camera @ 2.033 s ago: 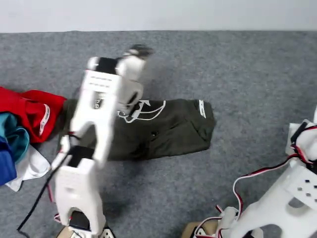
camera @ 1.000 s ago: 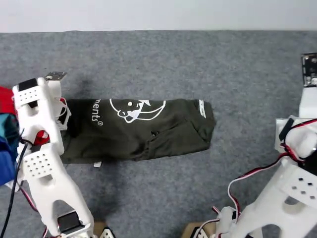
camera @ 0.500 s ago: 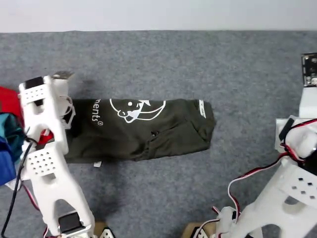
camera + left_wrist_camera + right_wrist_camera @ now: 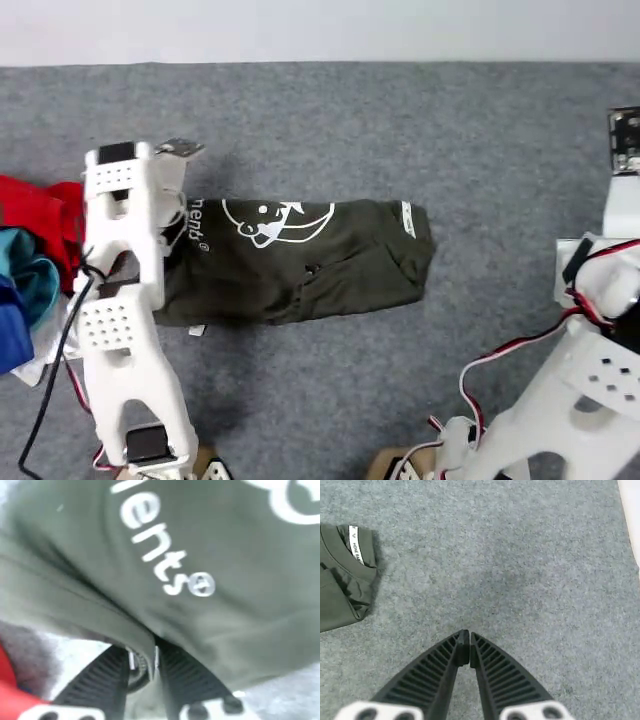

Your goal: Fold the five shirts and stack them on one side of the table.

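Since the left jaws are clamped on what seems, from so close a look, only a thin hem at one end of the green shirt (image 4: 300, 260), which lies folded lengthwise mid-way across the tabletop (image 4: 450, 130), the cloth could slip free or drag unfolded. The right jaws sit pressed together over bare tabletop past the collar end. A heap of unfolded shirts (image 4: 35, 260) crowds the gripped end.

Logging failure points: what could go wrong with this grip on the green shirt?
The left gripper pinches only a thin hem of the green shirt; it may slip. The right gripper hangs shut off the shirt, so a one-handed pull may drag it into the unfolded pile nearby.
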Controlling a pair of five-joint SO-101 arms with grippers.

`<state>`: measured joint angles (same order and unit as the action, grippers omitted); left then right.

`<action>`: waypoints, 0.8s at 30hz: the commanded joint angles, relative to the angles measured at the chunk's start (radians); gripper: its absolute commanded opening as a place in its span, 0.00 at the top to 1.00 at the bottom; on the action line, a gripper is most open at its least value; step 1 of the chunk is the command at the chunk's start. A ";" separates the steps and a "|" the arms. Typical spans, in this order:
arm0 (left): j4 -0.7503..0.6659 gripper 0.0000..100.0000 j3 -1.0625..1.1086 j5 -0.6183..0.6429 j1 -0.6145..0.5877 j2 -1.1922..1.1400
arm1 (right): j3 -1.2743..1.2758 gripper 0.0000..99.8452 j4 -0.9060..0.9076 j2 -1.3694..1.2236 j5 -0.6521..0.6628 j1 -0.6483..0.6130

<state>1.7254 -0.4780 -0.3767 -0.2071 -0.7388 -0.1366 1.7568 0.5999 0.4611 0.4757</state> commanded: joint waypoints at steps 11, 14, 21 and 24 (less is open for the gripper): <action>0.031 1.00 0.157 0.172 0.394 0.394 | -0.005 0.99 0.038 0.021 0.008 -0.019; 0.028 1.00 0.154 0.213 0.465 0.394 | -0.003 0.99 0.038 0.021 0.008 -0.018; 0.028 1.00 0.022 0.285 0.571 0.384 | -0.002 0.99 0.038 0.021 0.008 -0.016; 0.029 1.00 -0.058 0.311 0.601 0.327 | 0.002 0.99 0.038 0.018 0.008 -0.016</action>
<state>1.7269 -0.4473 -0.0913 0.3621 -0.4074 -0.1366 1.7568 0.5999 0.4611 0.4757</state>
